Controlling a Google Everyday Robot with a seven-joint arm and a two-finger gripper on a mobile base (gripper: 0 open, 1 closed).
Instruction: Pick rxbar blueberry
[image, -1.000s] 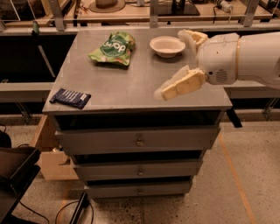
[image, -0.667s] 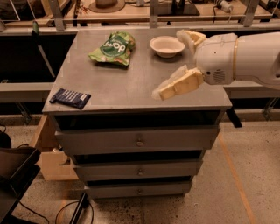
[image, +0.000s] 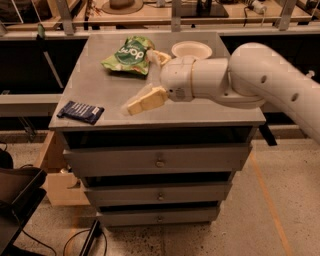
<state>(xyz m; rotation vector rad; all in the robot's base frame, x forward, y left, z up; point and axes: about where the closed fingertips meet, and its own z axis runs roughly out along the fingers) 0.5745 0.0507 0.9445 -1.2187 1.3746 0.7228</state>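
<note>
The rxbar blueberry (image: 80, 112), a small flat navy wrapper with pale lettering, lies at the front left corner of the grey cabinet top (image: 100, 85). My gripper (image: 142, 81) hangs over the middle of the top, to the right of the bar and apart from it. It is open and empty. One pale finger (image: 146, 101) points toward the bar and the other (image: 159, 57) sits by the green bag.
A green snack bag (image: 126, 55) lies at the back, left of centre. A white bowl (image: 191, 49) stands at the back right, partly behind my arm. The cabinet has three drawers (image: 160, 161). A cardboard box (image: 57, 180) stands on the floor at the left.
My arm and gripper have moved left across the cabinet top, closer to the navy bar. The bar, bag and bowl have not moved.
</note>
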